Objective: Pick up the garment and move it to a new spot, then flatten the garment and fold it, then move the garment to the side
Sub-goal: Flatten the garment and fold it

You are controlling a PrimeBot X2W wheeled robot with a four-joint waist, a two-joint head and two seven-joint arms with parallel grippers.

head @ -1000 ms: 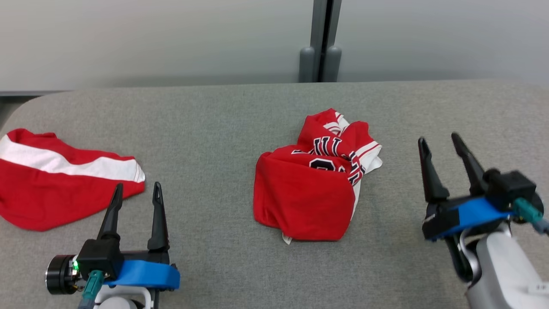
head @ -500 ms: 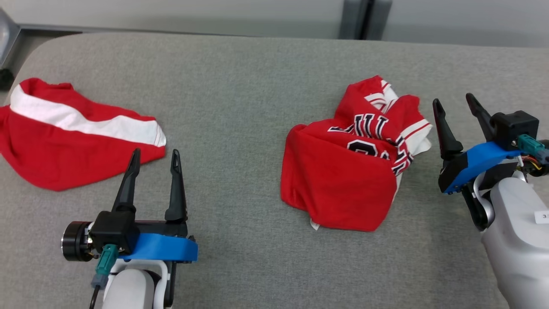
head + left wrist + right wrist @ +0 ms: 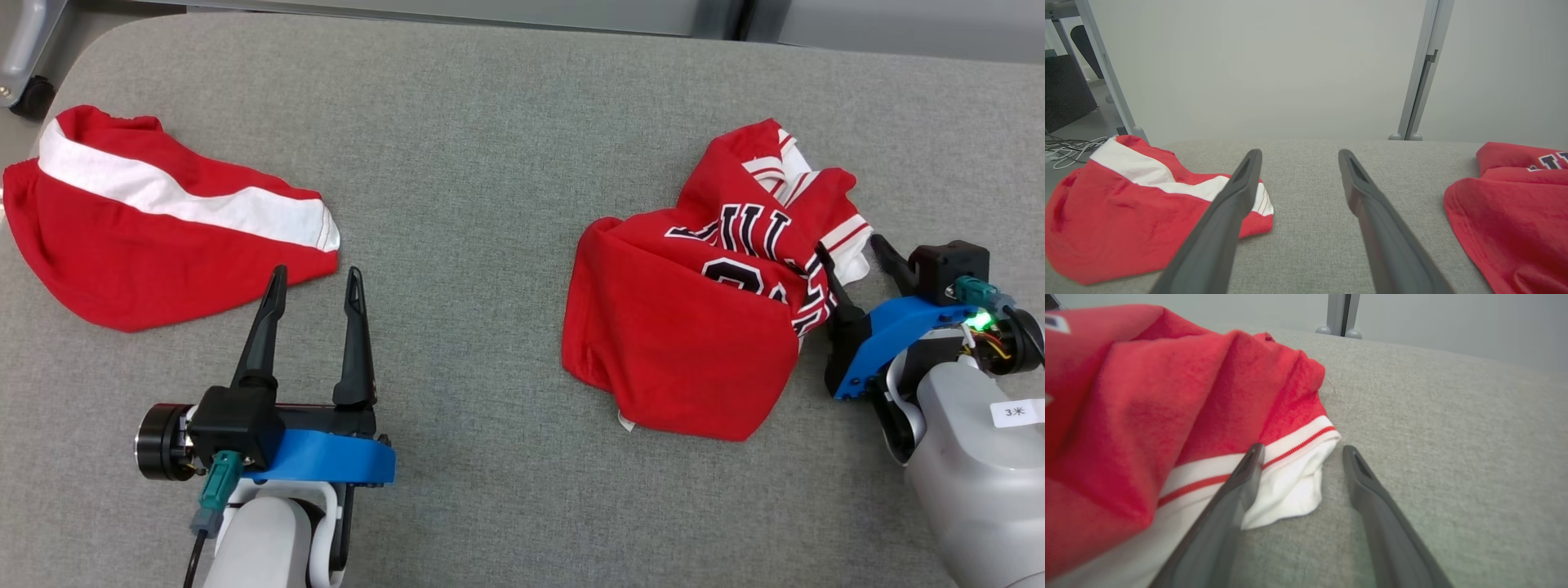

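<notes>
The crumpled red jersey [image 3: 694,327] lies on the grey surface [image 3: 490,122] at the robot's right. The right end effector [image 3: 849,249] sits low at its white-trimmed hem, jaws spread and gripping nothing, probably to seize a loose edge rather than the bulk. The left end effector [image 3: 317,273], also open and empty, points forward beside the striped garment [image 3: 155,229].

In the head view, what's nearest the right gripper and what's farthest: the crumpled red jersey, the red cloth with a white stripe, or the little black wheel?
1. Crumpled red jersey: right beside the right gripper, cuff at its open jaws.
2. Red cloth with a white stripe: over on the left.
3. Little black wheel: far top-left corner.
</notes>
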